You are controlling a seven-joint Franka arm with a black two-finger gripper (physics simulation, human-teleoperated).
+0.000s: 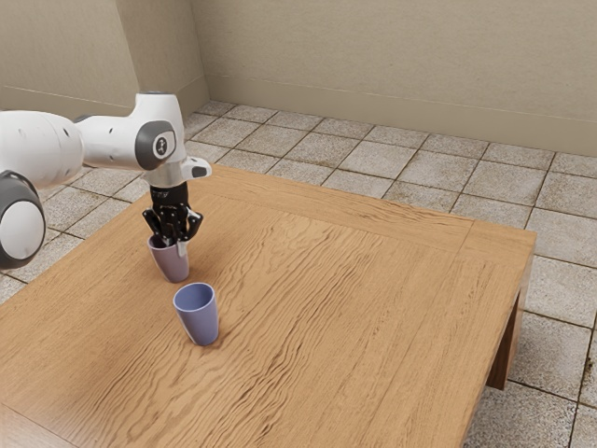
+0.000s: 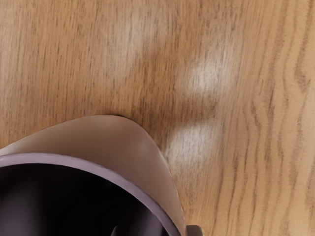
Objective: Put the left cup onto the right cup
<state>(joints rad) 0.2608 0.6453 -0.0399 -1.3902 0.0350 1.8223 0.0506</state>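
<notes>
My gripper (image 1: 173,233) meets the far cup (image 1: 170,263) at its rim, to lift it onto the near cup (image 1: 197,315); whether it's clamped, I cannot tell.

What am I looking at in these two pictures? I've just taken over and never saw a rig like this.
The white machine is a simulated robot arm with a black gripper at its end. The exterior view looks from the side at a wooden table. Two cups are there: a mauve cup directly under the gripper, and a blue cup nearer the camera, apart from it. The wrist view comes from a camera on the arm's hand, looking down: the big dark curve is the mauve cup's rim and inside, seen close, with table wood beyond. The gripper sits at that cup's rim; whether it grips yet I cannot tell.
</notes>
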